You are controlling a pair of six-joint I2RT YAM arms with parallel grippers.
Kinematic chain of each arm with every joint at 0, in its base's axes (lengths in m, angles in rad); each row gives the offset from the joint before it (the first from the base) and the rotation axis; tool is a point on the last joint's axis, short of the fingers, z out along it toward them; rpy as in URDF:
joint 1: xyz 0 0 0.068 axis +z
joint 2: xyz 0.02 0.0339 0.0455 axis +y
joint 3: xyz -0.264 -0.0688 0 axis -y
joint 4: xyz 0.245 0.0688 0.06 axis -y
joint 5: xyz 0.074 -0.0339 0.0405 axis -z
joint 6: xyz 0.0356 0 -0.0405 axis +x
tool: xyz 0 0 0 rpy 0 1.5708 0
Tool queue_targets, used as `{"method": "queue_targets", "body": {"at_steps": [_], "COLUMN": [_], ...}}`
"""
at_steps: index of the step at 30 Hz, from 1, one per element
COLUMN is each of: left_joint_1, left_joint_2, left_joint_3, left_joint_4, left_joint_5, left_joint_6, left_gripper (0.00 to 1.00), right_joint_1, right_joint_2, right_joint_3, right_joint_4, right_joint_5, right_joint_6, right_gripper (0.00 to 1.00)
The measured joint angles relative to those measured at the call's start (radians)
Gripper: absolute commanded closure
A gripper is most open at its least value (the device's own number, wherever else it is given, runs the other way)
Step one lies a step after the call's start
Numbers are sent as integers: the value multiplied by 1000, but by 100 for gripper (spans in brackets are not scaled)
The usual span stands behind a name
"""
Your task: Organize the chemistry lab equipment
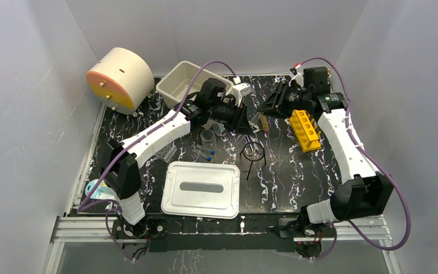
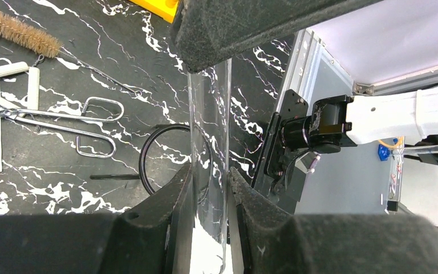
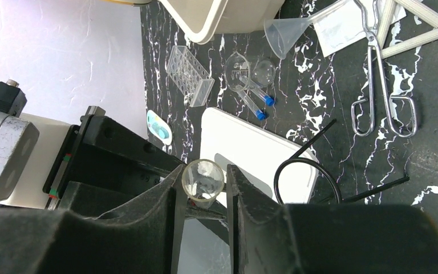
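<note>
A clear glass tube [image 2: 210, 125] runs lengthwise between my left gripper's [image 2: 209, 171] jaws, which are shut on it above the mat. My right gripper [image 3: 205, 168] faces it. The tube's open mouth [image 3: 203, 180] sits between its fingers with a thin gap on one side, so it is open. Both grippers meet at the back centre [image 1: 258, 114]. On the mat lie the black wire ring stand [image 1: 253, 151], metal forceps [image 3: 383, 85], a tan-bristled brush [image 2: 17, 28], a funnel [image 3: 288, 34], a beaker [image 3: 238, 71] and blue-capped vials [image 3: 256, 103].
A yellow tube rack [image 1: 304, 130] stands at the right under my right arm. A white lidded tray [image 1: 201, 189] lies at the front centre, and a cream bin [image 1: 187, 83] at the back. A clear rack [image 3: 189, 75] lies near the beaker. The cream cylinder [image 1: 120, 77] stands back left.
</note>
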Motion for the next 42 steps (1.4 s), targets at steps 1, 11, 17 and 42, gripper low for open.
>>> {"method": "queue_targets", "body": {"at_steps": [1, 11, 17, 42], "left_joint_1": [2, 12, 15, 336], "left_joint_2": [-2, -3, -3, -129], "left_joint_3": [0, 0, 0, -71], "left_joint_4": [-5, -22, -30, 12], "left_joint_5": [0, 10, 3, -244], "left_joint_6": [6, 43, 47, -241], "left_gripper": [100, 100, 84, 2], "right_joint_1": [0, -1, -4, -59], "right_joint_2": [2, 16, 26, 226], "right_joint_3": [0, 0, 2, 411], "right_joint_4": [1, 1, 5, 47], "right_joint_5": [-3, -20, -45, 640], "right_joint_6": [0, 0, 8, -315], "right_gripper": [61, 72, 78, 76]}}
